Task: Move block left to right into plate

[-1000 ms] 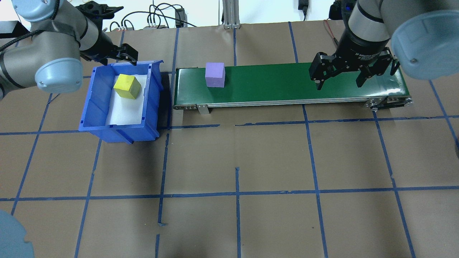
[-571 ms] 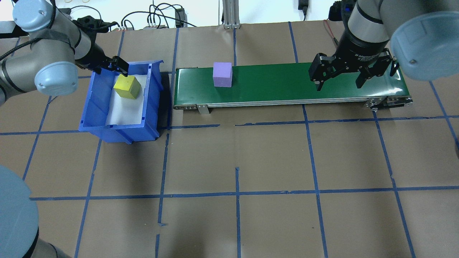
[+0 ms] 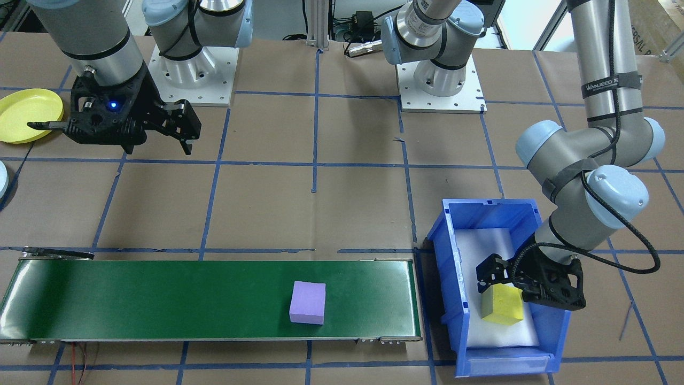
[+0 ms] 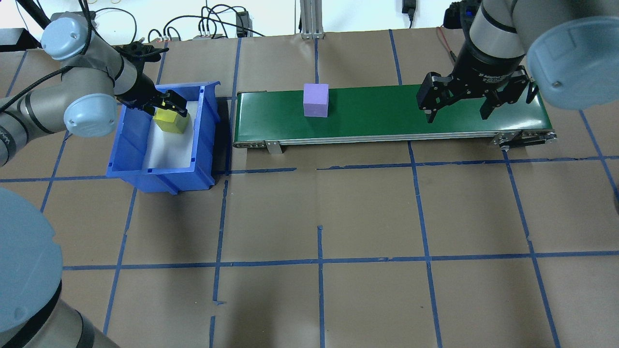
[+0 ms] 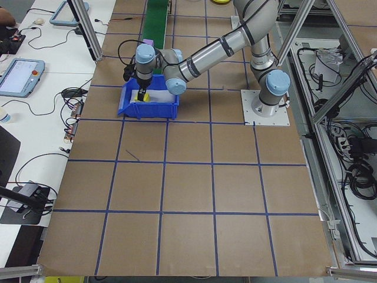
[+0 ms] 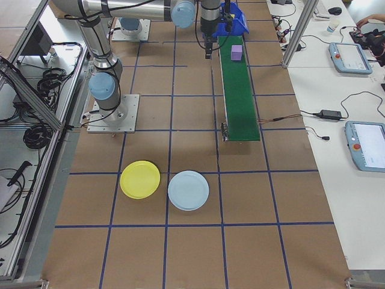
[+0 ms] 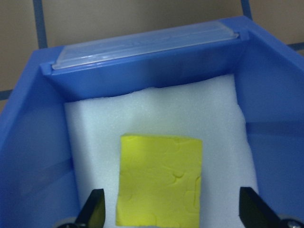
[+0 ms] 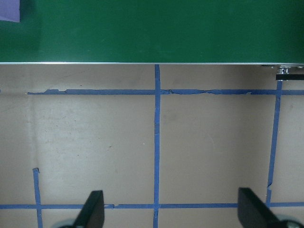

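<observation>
Overhead exterior coverage shows the table (image 4: 319, 208) as the largest surface, with wide bare room across its near half. The green conveyor belt (image 4: 387, 116) runs along the far side, from the blue bin (image 4: 126, 145) at its 9 o'clock end toward the right gripper (image 4: 457, 108) near its 3 o'clock end. No guard rail is seen along the belt's long edges, so a block set off-centre could be lost over the side. The bin is walled on all sides and lined with white foam (image 7: 156, 111); the open room inside it is narrow, and any lift is judged best made straight up before travel toward the belt.

The yellow plate (image 3: 24, 115) and the light blue plate (image 6: 188, 190) lie well apart from the belt's end.

The purple block (image 4: 316, 100) sits on the belt, nearer the 9 o'clock end. The yellow block (image 7: 160, 180) rests on the foam in the bin. Its matte, slightly dimpled face suggests light foam that is soft and not slippery; a hold across two opposite flat sides is judged safest, with gentle pressure.

The left gripper (image 7: 171, 216) hangs over the yellow block with its fingers spread on either side, not clamped. The right gripper is likewise spread apart and holds nothing.
</observation>
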